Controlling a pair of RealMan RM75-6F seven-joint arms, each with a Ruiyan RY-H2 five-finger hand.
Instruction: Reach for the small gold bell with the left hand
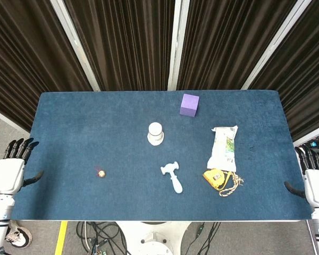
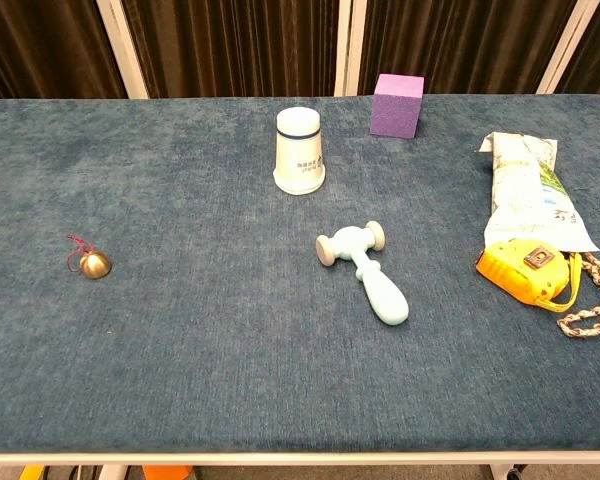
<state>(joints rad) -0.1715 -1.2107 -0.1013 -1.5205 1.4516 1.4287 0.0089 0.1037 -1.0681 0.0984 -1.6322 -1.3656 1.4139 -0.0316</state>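
The small gold bell [image 1: 101, 173] with a red string lies on the blue table [image 1: 85, 127], front left of centre; the chest view shows the bell [image 2: 95, 264] at its left. My left hand [image 1: 11, 166] hangs off the table's left edge, well left of the bell, fingers spread, holding nothing. My right hand [image 1: 312, 175] sits off the right edge, fingers apart and empty. Neither hand appears in the chest view.
A white upturned cup [image 1: 156, 133] stands mid-table. A purple cube [image 1: 190, 104] sits behind it. A pale toy hammer [image 1: 173, 177], a yellow tape measure [image 1: 215, 178] with cord and a white snack packet [image 1: 224, 147] lie to the right.
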